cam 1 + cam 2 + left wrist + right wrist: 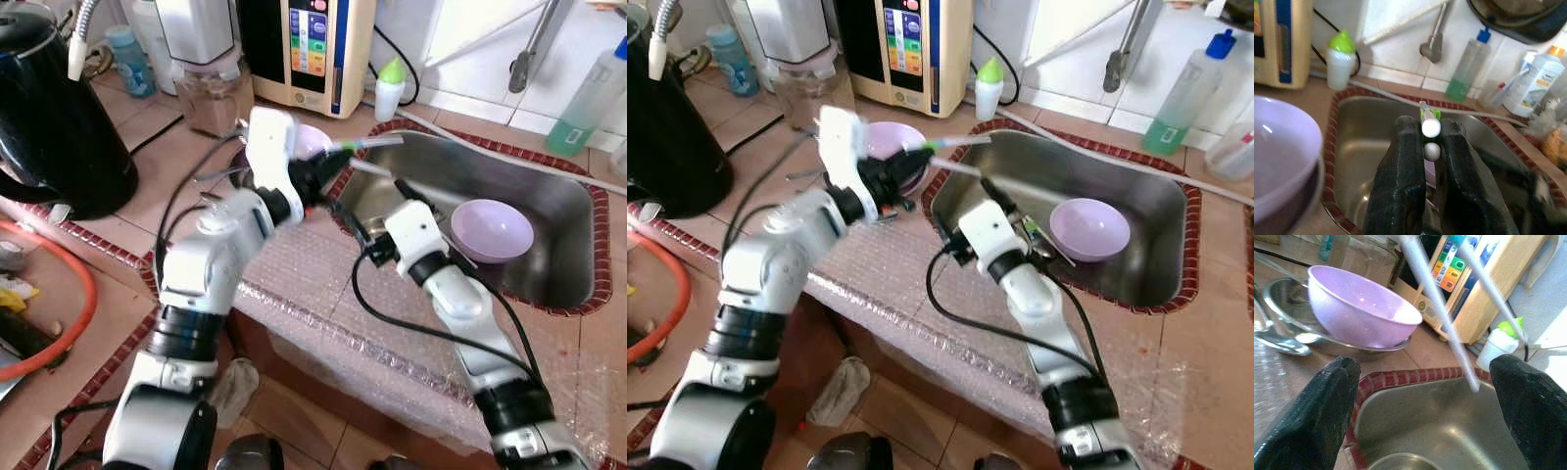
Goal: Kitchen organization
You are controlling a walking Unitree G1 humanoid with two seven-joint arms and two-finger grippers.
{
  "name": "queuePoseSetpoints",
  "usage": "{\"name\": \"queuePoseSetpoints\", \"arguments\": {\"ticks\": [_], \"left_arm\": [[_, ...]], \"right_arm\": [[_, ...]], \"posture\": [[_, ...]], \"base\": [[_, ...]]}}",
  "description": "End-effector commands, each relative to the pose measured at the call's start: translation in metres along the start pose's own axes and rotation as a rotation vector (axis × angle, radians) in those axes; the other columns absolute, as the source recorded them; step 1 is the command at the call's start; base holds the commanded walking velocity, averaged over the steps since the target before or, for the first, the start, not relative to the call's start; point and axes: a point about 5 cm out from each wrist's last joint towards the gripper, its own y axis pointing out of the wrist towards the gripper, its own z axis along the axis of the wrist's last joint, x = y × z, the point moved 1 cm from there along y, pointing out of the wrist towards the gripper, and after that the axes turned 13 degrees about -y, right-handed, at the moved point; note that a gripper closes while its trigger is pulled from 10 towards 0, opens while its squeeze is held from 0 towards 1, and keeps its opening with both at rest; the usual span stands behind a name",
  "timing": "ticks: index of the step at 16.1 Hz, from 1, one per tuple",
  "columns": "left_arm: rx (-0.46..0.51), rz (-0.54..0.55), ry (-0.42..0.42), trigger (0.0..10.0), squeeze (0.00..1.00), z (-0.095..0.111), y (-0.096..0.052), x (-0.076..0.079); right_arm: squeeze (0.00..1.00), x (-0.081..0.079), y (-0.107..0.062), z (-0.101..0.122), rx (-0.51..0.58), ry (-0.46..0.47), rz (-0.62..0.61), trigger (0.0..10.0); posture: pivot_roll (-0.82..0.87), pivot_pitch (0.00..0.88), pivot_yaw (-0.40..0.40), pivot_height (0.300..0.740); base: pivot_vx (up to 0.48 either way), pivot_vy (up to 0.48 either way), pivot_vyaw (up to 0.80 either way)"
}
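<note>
My left gripper is shut on a pair of white chopsticks with a green band. It holds them level over the left rim of the steel sink, tips pointing across the basin; in the left wrist view their ends show between the fingers. My right gripper stands open just below them inside the sink's left edge, with the chopsticks crossing above its gap. One purple bowl lies in the sink. Another purple bowl sits in a steel bowl on the counter behind the left gripper.
A black kettle stands at the far left, and a water appliance and a green-capped bottle at the back. A green soap bottle is behind the sink. Bubble wrap covers the counter front. A spoon lies by the steel bowl.
</note>
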Motion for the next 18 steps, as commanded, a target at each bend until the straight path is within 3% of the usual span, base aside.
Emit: {"name": "queuePoseSetpoints", "arguments": {"ticks": [1, 3, 4, 5, 10, 18], "left_arm": [[-0.007, -0.018, 0.021, 0.0, 0.00, 0.002, -0.001, 0.005], [-0.037, -0.023, 0.013, 0.0, 0.00, -0.006, -0.001, 0.009], [-0.040, -0.024, 0.012, 0.0, 0.00, -0.007, -0.001, 0.010], [-0.043, -0.025, 0.009, 0.0, 0.00, -0.008, -0.001, 0.011], [-0.046, -0.002, 0.012, 0.0, 0.00, -0.012, -0.004, 0.009], [-0.033, 0.042, 0.032, 0.0, 0.00, -0.014, -0.006, 0.001]], "right_arm": [[0.00, 0.001, 0.002, -0.002, -0.001, -0.016, -0.007, 10.0], [0.00, 0.003, 0.017, -0.002, 0.005, -0.039, -0.030, 10.0], [0.00, 0.003, 0.022, -0.001, 0.005, -0.041, -0.032, 3.4], [0.00, 0.003, 0.026, -0.001, 0.006, -0.039, -0.032, 0.0], [0.00, 0.003, 0.039, -0.001, 0.006, -0.025, -0.040, 0.0], [0.00, 0.003, 0.035, -0.009, 0.003, 0.019, -0.032, 0.0]], "posture": [[0.03, 0.015, 0.063, 0.740], [0.03, 0.016, 0.059, 0.740], [0.03, 0.016, 0.056, 0.740], [0.04, 0.016, 0.053, 0.740], [0.05, 0.014, 0.037, 0.740], [0.04, 0.013, 0.031, 0.740]], "base": [[0.000, 0.000, 0.00], [0.000, 0.000, 0.00], [0.000, 0.000, 0.00], [0.000, 0.000, 0.00], [0.000, 0.000, 0.00], [0.000, 0.000, 0.00]]}}
